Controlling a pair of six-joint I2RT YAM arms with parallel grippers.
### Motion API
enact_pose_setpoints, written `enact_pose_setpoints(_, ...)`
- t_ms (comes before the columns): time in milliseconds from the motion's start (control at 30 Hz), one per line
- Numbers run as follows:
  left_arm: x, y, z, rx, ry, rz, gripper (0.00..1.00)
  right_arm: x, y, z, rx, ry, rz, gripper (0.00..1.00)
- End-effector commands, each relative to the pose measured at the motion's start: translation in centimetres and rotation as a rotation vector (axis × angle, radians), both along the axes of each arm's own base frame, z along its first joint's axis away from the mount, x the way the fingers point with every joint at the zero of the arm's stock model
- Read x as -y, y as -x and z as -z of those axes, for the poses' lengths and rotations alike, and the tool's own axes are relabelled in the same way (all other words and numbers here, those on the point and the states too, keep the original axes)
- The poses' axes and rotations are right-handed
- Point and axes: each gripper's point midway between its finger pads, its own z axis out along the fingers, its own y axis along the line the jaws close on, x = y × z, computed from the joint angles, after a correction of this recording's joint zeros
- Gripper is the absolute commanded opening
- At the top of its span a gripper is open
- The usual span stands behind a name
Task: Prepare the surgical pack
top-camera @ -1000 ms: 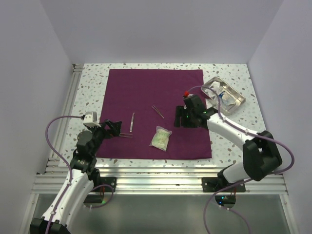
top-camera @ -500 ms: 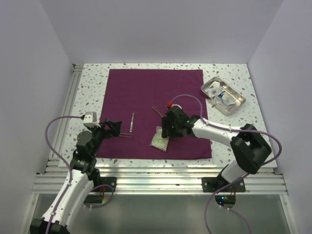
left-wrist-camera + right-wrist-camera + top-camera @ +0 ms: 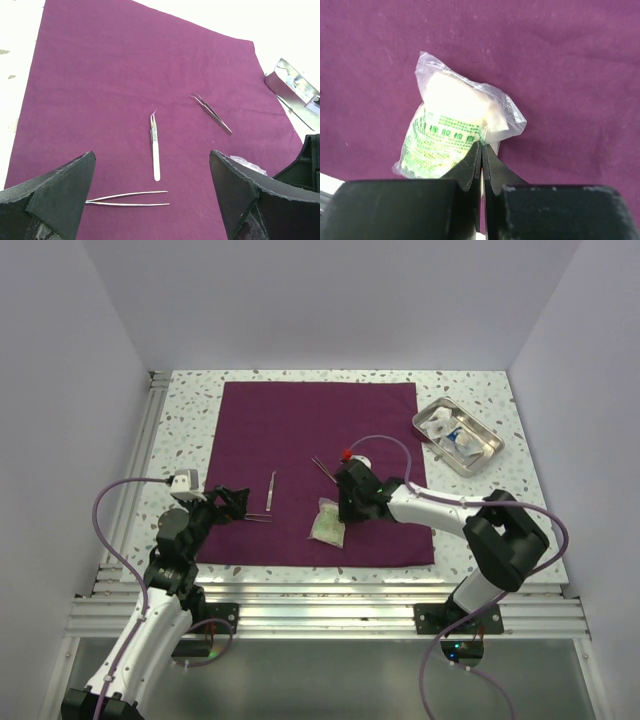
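Overhead and wrist views. The surgical pack (image 3: pixel 320 440), a deep plum-purple woven cloth, is lying spread out as one large flat square sheet on the white speckled table (image 3: pixel 180 410), reaching nearly to the table's near edge.

Three slim silver metal tweezers are resting on the sheet, apart from one another: a fine-pointed pair (image 3: pixel 155 152) near the middle, a long open pair (image 3: pixel 127 198) lying crosswise just nearer the left arm, and a dark-tipped angled pair (image 3: pixel 212 112) farther to the right.

A small clear plastic packet (image 3: pixel 452 130), holding white material and carrying green print, is sitting on the near half of the cloth.

The right gripper (image 3: pixel 481 147) is reaching down to the packet's edge with its jaws pressed fully together. Some plastic film is being pinched between them.

The left gripper (image 3: pixel 235 503) is hovering over the near-left part of the sheet with its jaws spread wide, holding nothing.

A shallow rectangular steel tray (image 3: pixel 430 408) containing small wrapped items is standing on the bare table beyond the cloth's far-right corner.
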Motion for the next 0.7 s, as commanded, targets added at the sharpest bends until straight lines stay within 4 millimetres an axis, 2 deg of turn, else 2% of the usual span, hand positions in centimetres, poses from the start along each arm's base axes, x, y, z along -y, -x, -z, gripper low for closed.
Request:
enact_pose_setpoints(0,0.5,-0.3,-2.8,0.077,0.021,0.020,1.00,-0.4,-2.1,-3.6,0.101,-0.028,0.045,0.00)
enact_pose_setpoints(133,0.5,-0.3,-2.7,0.074,0.021,0.019,1.00,0.7,-3.3,-5.6,0.146,-0.020,0.074,0.00)
enact_pose_setpoints(267,0.5,-0.3,-2.6,0.072,0.021,0.020,1.00,2.9,-4.5,-7.7,0.180,-0.024,0.116,0.00)
enact_pose_setpoints(367,0.6,-0.3,-2.6,0.072,0.022,0.022,1.00,5.7,-6.3,-9.3,0.203,-0.046,0.173,0.00)
enact_pose_setpoints(400,0.5,-0.3,-2.6,0.072,0.022,0.020,1.00,7.4,-7.3,-9.6,0.204,-0.049,0.215,0.00)
enact_pose_setpoints(467,0.6,-0.3,-2.6,0.072,0.022,0.023,1.00,9.3,-8.3,-11.1,0.234,-0.036,0.241,0.00)
enact_pose_setpoints(500,0.6,-0.3,-2.6,0.071,0.022,0.022,1.00,11.2,-9.3,-11.5,0.243,-0.028,0.289,0.00)
enact_pose_setpoints(567,0.6,-0.3,-2.6,0.071,0.022,0.022,1.00,12.8,-10.6,-12.8,0.260,-0.032,0.313,0.00)
enact_pose_setpoints(600,0.6,-0.3,-2.6,0.070,0.022,0.023,1.00,14.8,-11.5,-13.2,0.263,-0.027,0.359,0.00)
enact_pose_setpoints(667,0.6,-0.3,-2.6,0.071,0.022,0.022,1.00,16.3,-12.9,-14.5,0.281,-0.036,0.385,0.00)
